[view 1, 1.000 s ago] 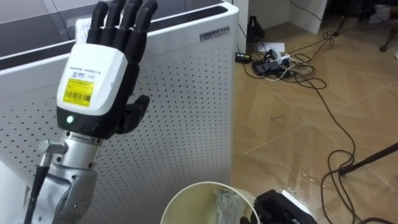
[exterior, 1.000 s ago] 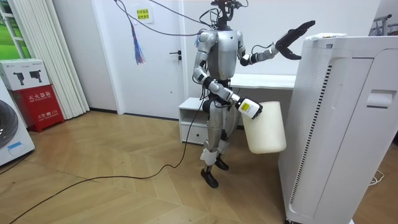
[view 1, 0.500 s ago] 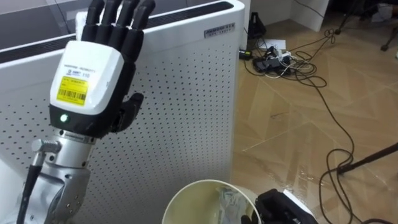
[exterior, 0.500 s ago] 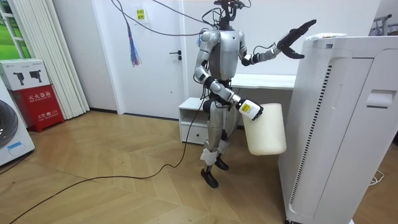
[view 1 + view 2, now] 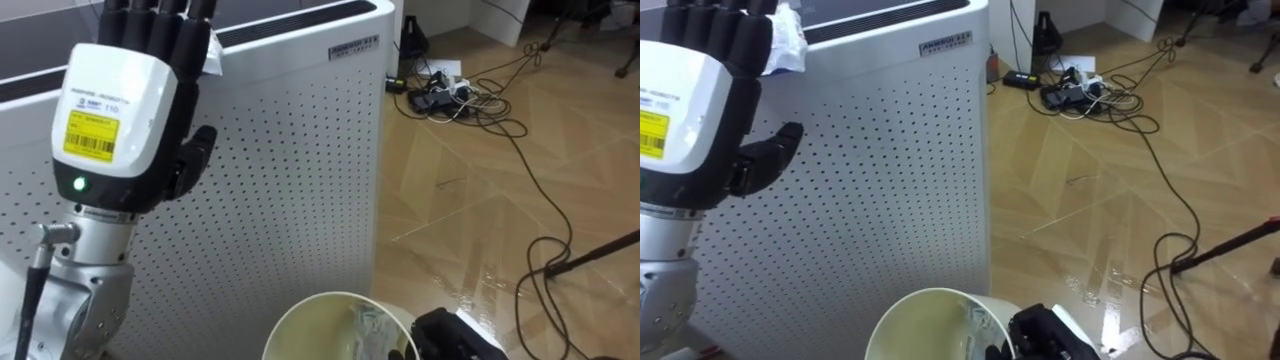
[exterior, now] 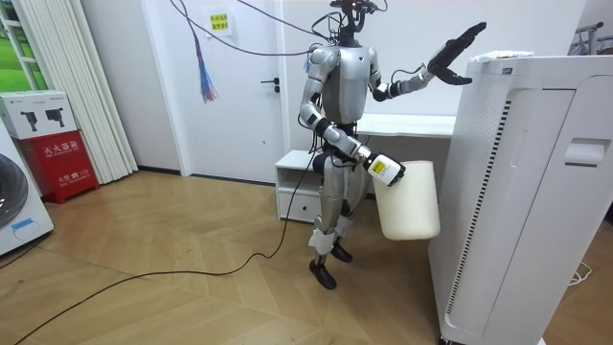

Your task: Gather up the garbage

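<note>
A crumpled white scrap [image 5: 790,38] lies on top of a tall white perforated appliance [image 5: 300,150]; in the room view the scrap [image 6: 504,56] sits at its near top edge. My left hand [image 5: 120,110] is raised in front of the appliance with straight fingers, open, its fingertips just beside the scrap. In the room view this left hand [image 6: 456,46] reaches up towards the appliance's top. My right hand [image 5: 455,338] grips the rim of a white bin [image 5: 310,300] held low before me. A crumpled wrapper [image 5: 368,325] lies inside the bin.
I stand close to the appliance, on the room view's left of it. Black cables and a power strip [image 5: 440,95] lie across the wooden floor to my right. Behind me stand a low white cabinet [image 6: 295,187] and a door; a red box [image 6: 57,144] sits far off.
My left hand has risen a little and shifted to the left, its fingertips closer to the scrap on the appliance. The bin and right hand have stayed put.
</note>
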